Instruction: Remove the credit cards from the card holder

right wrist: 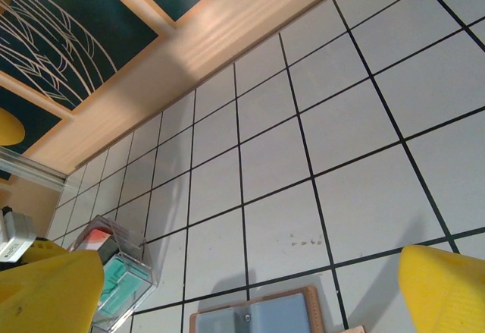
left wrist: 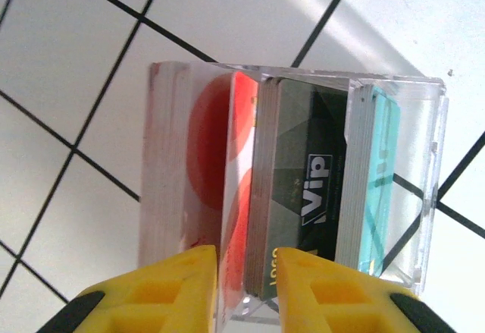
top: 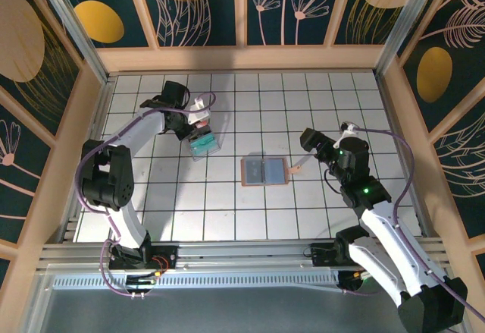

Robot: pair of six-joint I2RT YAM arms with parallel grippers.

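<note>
Ahead of my left gripper [left wrist: 246, 291] the clear box [left wrist: 413, 196] blocks the way, cards [left wrist: 303, 189] packed upright inside with only thin slots between them. My right gripper [right wrist: 250, 284], spread wide, has bare tabletop [right wrist: 341, 136] ahead up to the wooden wall [right wrist: 189, 52]; the card holder [right wrist: 258, 319] lies just beneath it, the clear box off to its left.

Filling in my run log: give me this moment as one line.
left gripper: jaws slightly apart over credit cards in clear box | right gripper: open, near card holder | card holder: lying open
</note>
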